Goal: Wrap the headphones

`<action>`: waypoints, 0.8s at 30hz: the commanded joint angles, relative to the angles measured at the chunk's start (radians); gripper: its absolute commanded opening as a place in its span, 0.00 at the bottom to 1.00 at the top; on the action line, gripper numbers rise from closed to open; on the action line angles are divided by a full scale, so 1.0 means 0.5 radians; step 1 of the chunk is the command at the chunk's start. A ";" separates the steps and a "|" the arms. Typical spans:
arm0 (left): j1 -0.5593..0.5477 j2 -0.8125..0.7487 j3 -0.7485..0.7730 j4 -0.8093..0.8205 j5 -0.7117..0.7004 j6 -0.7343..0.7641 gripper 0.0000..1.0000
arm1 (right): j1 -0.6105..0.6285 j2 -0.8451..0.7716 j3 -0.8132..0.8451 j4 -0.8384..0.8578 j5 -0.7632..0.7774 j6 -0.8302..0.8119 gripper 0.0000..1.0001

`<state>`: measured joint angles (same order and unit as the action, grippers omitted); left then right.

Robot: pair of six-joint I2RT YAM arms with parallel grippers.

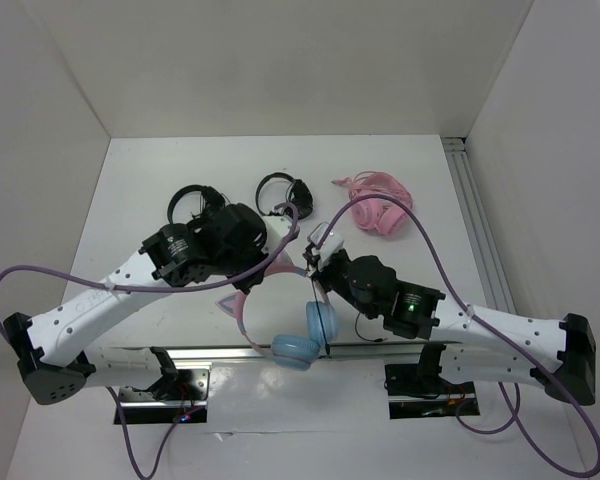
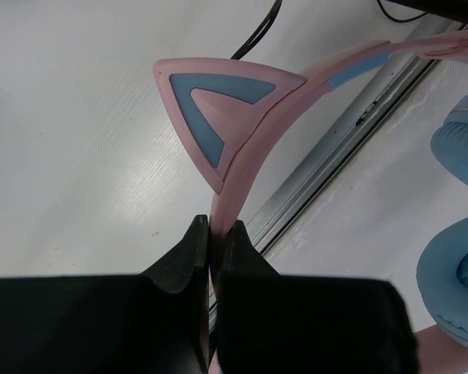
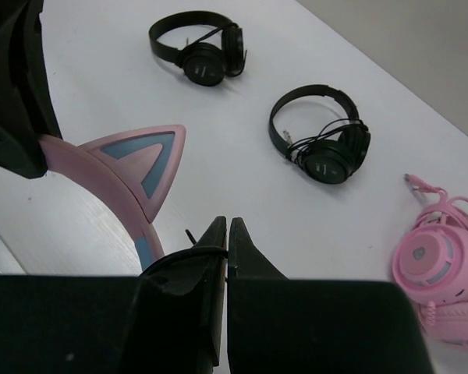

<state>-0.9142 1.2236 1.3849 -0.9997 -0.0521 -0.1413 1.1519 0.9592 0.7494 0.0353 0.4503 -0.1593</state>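
Observation:
The headphones [image 1: 302,338] hang in the air above the table's front edge, with light blue ear cups [image 2: 462,140] and a thin pink headband [image 2: 242,171] bearing cat ears [image 2: 218,109]. My left gripper [image 1: 270,258] is shut on the headband just below one cat ear, and its fingertips [image 2: 195,241] pinch the pink strip. My right gripper [image 1: 315,262] hovers close beside it, shut on the thin black cable [image 3: 184,252], which runs over its left finger. The other cat ear [image 3: 136,160] shows to the left of the right gripper [image 3: 228,234].
Two black headphones [image 3: 199,47] [image 3: 324,140] lie at the back of the table. All-pink headphones [image 1: 378,208] sit at the back right. A metal rail [image 1: 220,350] runs along the front edge under the ear cups. White walls enclose the table.

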 commanded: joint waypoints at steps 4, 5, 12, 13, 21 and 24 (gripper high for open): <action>-0.031 -0.180 0.114 0.198 0.322 0.052 0.00 | 0.000 0.103 0.066 -0.117 -0.066 -0.037 0.00; -0.031 -0.207 0.114 0.229 0.368 0.080 0.00 | -0.018 0.103 0.066 -0.117 -0.103 -0.037 0.00; -0.031 -0.392 0.074 0.272 0.533 0.166 0.00 | -0.171 0.143 0.004 -0.052 -0.479 -0.037 0.00; -0.049 -0.422 0.074 0.272 0.534 0.166 0.00 | -0.229 0.161 -0.014 -0.019 -0.532 -0.037 0.00; -0.049 -0.484 0.095 0.272 0.448 0.148 0.00 | -0.389 0.327 0.056 0.021 -0.949 -0.037 0.00; -0.049 -0.484 0.117 0.358 0.396 0.129 0.00 | -0.432 0.422 0.032 0.116 -1.109 -0.037 0.00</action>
<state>-0.9020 1.0306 1.3846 -1.0283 -0.0978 -0.0551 0.9771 1.1011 0.7601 0.0757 -0.0700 -0.1703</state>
